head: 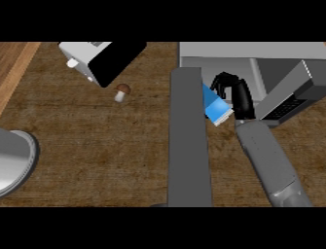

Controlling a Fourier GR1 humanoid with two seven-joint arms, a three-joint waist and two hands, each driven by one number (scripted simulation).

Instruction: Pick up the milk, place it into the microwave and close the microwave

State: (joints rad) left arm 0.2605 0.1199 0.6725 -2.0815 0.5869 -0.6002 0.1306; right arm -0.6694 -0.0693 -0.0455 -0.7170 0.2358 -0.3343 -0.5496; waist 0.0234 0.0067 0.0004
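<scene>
The milk [218, 106], a blue and white carton, hangs tilted just in front of the microwave's [280, 73] open mouth, its lower end out over the bench [108, 146]. The right hand [231, 86] is curled round the carton's upper part, fingers hooked over it, so the carton sits against and partly under the palm. The step in hand looks like the carry into the oven: the milk is lifted but does not appear to be inside the cavity yet, though the steep view makes the depth hard to judge. The next move calls for pushing the carton further in, setting it down on the oven floor, letting go and drawing the arm out. After that the microwave door [189, 141], standing open edge-on just left of the milk, has to be swung shut. The left hand does not show. Further left on the bench lie a toaster [100, 61], a small mushroom [121, 92] and a metal pot [0, 163].
</scene>
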